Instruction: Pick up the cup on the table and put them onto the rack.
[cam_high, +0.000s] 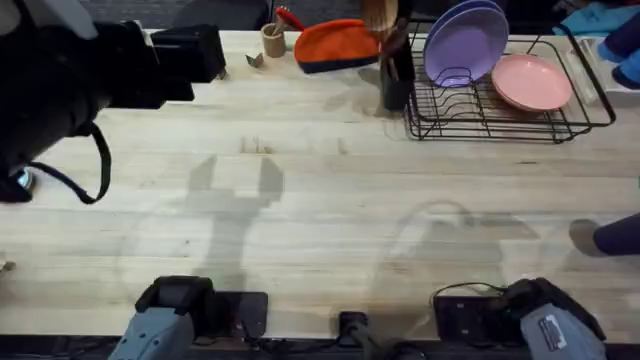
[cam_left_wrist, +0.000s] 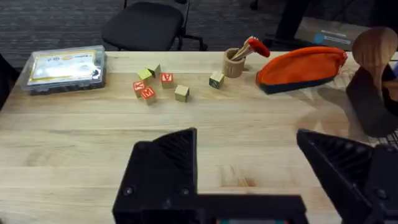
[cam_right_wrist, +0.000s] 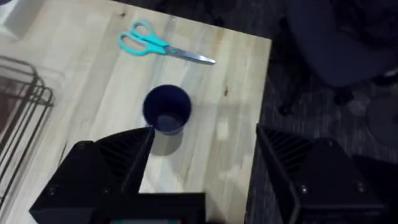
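While the cup (cam_right_wrist: 166, 109) stands upright on the tabletop (cam_high: 300, 200), no transfer has begun.
Tabletop: light wood. Rack (cam_high: 500, 105): far right, holding lavender and pink plates, no cup. Cup: dark blue, near the tabletop's right edge beside teal scissors (cam_right_wrist: 158, 47), ungrasped. Right gripper (cam_right_wrist: 205, 155): fingers wide open, empty, still moving, high and off to the side of the cup. Left gripper (cam_left_wrist: 249, 168): fingers open, empty. Remaining: grasp, carry, place.
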